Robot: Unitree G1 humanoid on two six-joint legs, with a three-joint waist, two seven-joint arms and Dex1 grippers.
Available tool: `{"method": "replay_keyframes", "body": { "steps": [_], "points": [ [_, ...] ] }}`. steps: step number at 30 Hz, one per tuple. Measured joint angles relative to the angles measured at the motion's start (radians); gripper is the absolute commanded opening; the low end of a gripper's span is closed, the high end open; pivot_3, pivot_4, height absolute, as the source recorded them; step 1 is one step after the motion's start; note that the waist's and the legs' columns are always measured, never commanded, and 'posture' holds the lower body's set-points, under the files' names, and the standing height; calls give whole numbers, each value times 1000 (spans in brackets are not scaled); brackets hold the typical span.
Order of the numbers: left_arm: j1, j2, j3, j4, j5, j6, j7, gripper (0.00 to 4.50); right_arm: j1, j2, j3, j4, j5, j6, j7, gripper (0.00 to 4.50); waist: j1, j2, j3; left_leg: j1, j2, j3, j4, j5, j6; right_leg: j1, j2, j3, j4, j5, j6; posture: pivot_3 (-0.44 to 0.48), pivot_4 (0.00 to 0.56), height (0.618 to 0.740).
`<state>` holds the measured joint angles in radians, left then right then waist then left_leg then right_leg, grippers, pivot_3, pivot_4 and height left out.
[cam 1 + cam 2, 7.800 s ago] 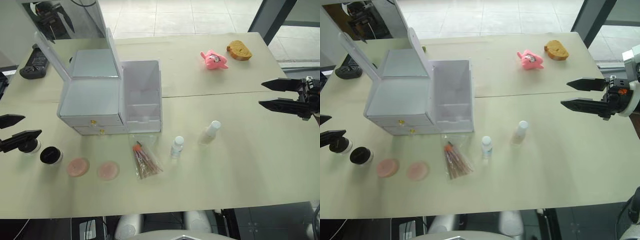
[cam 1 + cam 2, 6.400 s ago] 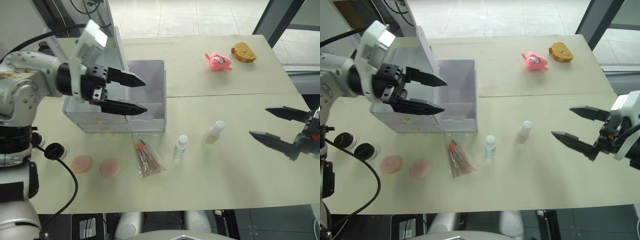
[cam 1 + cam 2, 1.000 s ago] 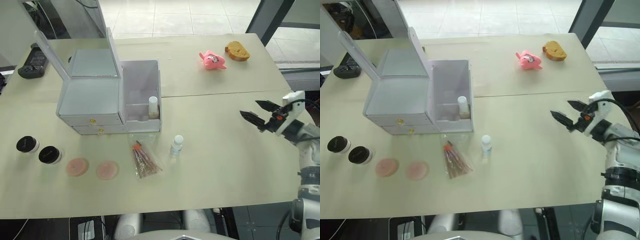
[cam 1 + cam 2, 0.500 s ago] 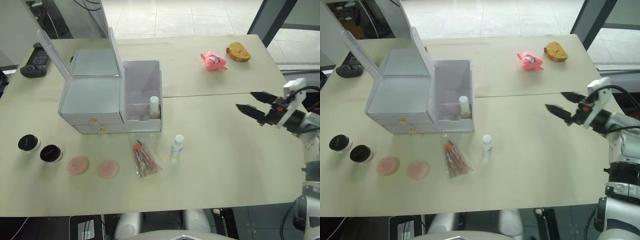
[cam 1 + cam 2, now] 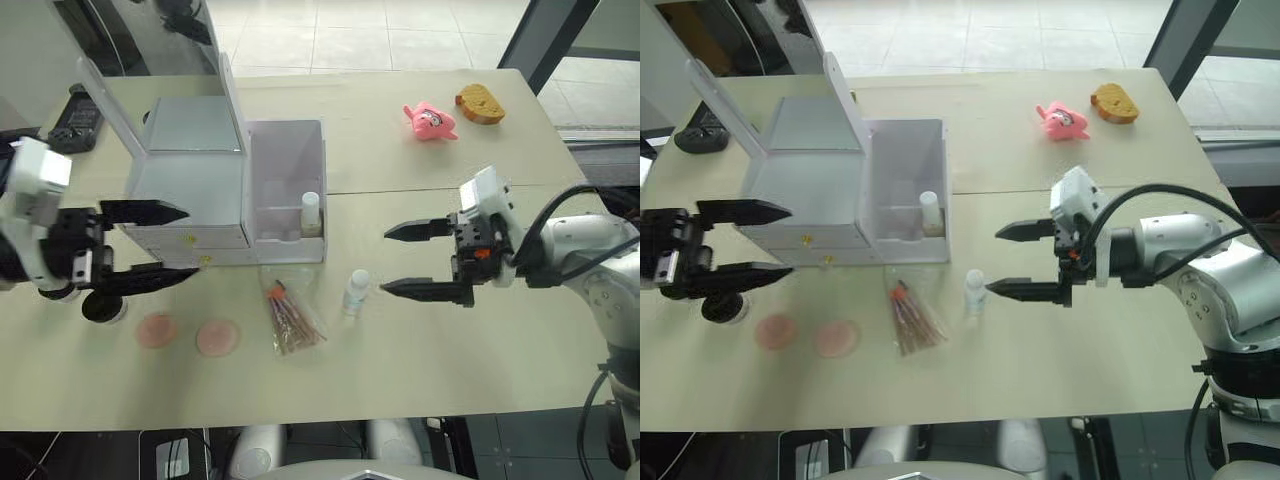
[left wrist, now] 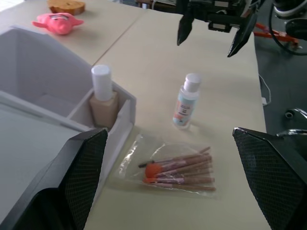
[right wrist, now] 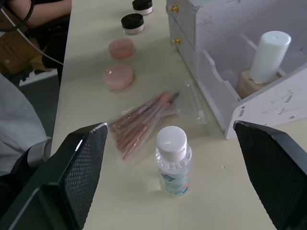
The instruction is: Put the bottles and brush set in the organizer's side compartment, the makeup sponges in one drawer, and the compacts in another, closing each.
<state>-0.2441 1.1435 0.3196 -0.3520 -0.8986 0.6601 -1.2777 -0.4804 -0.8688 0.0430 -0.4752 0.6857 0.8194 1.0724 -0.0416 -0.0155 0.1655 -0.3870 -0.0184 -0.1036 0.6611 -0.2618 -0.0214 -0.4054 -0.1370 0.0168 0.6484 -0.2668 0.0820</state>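
White plastic makes up the organizer, which is set on the beige table with its mirrored lid raised and both drawers shut. One bottle, tan with a white cap, is stood upright in the front section of the open side compartment. A second, clear bottle with a white cap is stood on the table just in front of the organizer's right corner. The brush set, sealed in a clear bag, is laid flat between that bottle and the two pink makeup sponges, which are placed side by side in front of the drawers. Two black-lidded compacts are seen further to the left; from the head camera one of them is partly hidden behind the left gripper, so its exact spot is hard to judge.

The left gripper is held in front of the drawers with its fingers spread and nothing between them. The right gripper is held just to the right of the clear bottle, fingers wide apart and empty, pointed toward it without contact. A pink toy and a brown sponge-like piece are left near the far right edge, and a black device lies at the far left.
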Motion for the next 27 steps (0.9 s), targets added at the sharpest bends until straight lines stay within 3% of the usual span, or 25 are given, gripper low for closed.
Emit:
{"method": "replay_keyframes", "body": {
  "steps": [3, 7, 19, 22, 27],
  "points": [
    [-63, -5, -98, -32, 25, -3, -11, 4500, 19, 26, 44, 8, -68, -57, -27, 4452, 0, 0, 0, 0, 0, 0, 0, 0, 0, 0, 0, 0, 0, 0, 0, 0, 150, 740],
    [-110, -15, -171, -49, 43, -1, -22, 4500, 37, 33, 83, 14, -111, -83, -33, 3609, -1, 0, 0, 0, 0, 0, 0, 0, 0, 0, 0, 0, 0, 0, 0, 0, 150, 740],
    [-173, -75, -242, -47, 87, 18, 1, 4500, 47, 96, 124, 54, -169, -109, -52, 3609, 0, 0, 0, 0, 0, -1, 1, 0, 0, 0, 1, 0, 0, 0, 0, 0, 150, 740],
    [-173, -74, -245, -47, 112, 18, 0, 4500, 47, 99, 124, 54, -170, -109, -52, 3019, -1, 0, 0, 0, 0, -1, 1, 0, 0, 0, 1, 0, 0, 0, 0, 0, 150, 740],
    [-171, -69, -244, -47, 122, 18, -5, 4500, 47, 114, 124, 55, -175, -113, -53, 1389, -1, 0, 0, 0, 0, -1, 1, 0, 0, 0, 1, 0, 0, 0, 0, 0, 150, 740]
  ]
}}
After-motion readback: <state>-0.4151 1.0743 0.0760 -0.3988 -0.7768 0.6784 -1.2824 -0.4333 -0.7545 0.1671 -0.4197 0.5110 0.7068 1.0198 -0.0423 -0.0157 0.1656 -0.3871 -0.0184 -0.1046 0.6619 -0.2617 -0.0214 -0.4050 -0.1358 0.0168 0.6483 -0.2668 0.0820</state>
